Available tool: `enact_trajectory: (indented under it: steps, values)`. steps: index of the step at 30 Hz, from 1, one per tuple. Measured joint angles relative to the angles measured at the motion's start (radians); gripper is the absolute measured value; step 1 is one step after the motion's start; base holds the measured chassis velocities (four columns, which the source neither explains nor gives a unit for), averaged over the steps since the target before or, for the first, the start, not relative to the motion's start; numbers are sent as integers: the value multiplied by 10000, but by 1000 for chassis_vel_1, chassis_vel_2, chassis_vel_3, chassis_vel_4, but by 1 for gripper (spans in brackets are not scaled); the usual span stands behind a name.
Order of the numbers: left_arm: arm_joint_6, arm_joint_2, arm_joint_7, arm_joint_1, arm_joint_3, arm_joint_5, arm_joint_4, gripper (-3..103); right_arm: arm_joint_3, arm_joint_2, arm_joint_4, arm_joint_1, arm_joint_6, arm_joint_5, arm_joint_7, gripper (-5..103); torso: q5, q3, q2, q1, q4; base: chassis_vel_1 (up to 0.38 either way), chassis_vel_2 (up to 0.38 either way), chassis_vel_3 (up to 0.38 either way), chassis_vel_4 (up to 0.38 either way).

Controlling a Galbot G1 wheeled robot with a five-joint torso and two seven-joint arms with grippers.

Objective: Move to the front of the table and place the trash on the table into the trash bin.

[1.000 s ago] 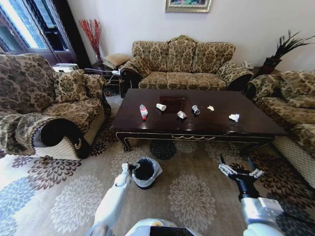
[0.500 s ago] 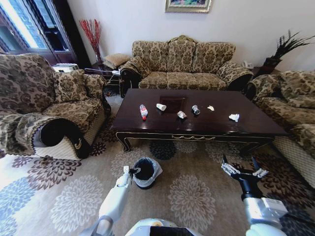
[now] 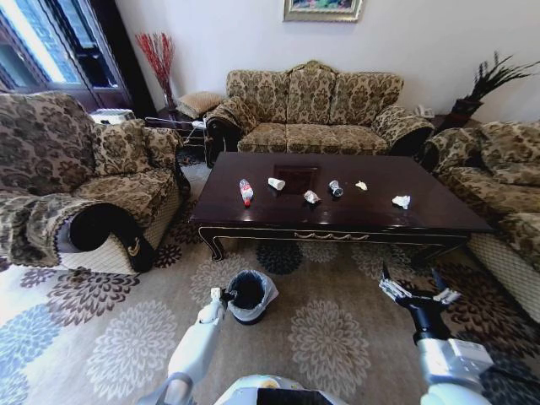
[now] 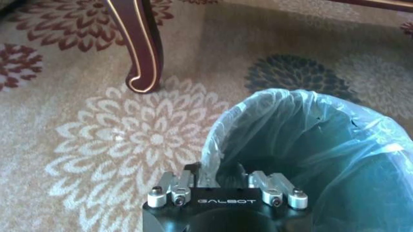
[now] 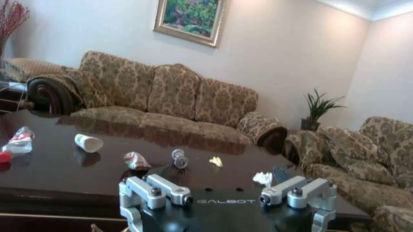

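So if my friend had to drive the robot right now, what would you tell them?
Left gripper: closing on the bin's bag rim, on the carpet in front of the table.
Right gripper: open, empty, raised above table height on the right, facing the table.
Trash on the table, none moved yet: bottle, paper cup, crumpled wrapper, small can-like thing, small scrap, tissue.
Done: the robot faces the table's front and has reached the bin.
Left: pick up each piece and drop it in the bin.
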Motion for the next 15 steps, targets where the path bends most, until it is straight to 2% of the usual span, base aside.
enact_trajectory:
  steps: [2, 4, 5, 6, 7, 9, 10, 11, 15]
  values:
    - [-62, -69, -94, 35, -11, 25, 11, 30, 4, -13, 15, -14, 0, -2, 4, 100, 4, 0, 0, 0, 1, 0, 0, 0, 0]
    - [-82, -80, -118, 56, -11, 30, 3, 30, 5, -26, 28, -19, 0, -2, 6, 100, 3, 0, 0, 0, 1, 0, 0, 0, 0]
    - [-92, -83, -143, 111, -7, 34, -49, 24, 6, -54, 58, -29, 0, -2, 14, 100, 0, 0, 1, 0, 1, 0, 0, 0, 0]
    - [-92, -83, -143, 111, -7, 34, -49, 24, 6, -54, 58, -29, 0, -2, 14, 100, 0, 0, 1, 0, 1, 0, 0, 0, 0]
    - [-92, -77, -154, 171, -4, 36, -141, 14, 10, -76, 77, -38, 0, 3, 22, 100, 0, 0, 1, 0, 1, 0, 0, 0, 0]
    - [-92, -70, -157, 198, -5, 36, -189, 14, 14, -80, 79, -42, -1, 10, 30, 100, 1, 0, 1, 0, 1, 0, 0, 0, 0]
    - [-87, -82, -153, 221, 0, 41, -233, 6, 18, -80, 80, -42, -1, 17, 35, 100, -2, 0, 1, 0, -2, 0, 0, 0, 0]
    - [-74, -93, -153, 236, -3, 41, -245, 3, 20, -71, 82, -43, 1, 17, 38, 100, -5, 1, 0, 0, -5, 0, 0, 0, 0]
    - [-52, -92, -149, 274, -38, 36, -358, 3, 24, -34, 87, -44, 27, 20, 39, 100, -3, 1, 1, 0, -2, 0, 0, 0, 0]
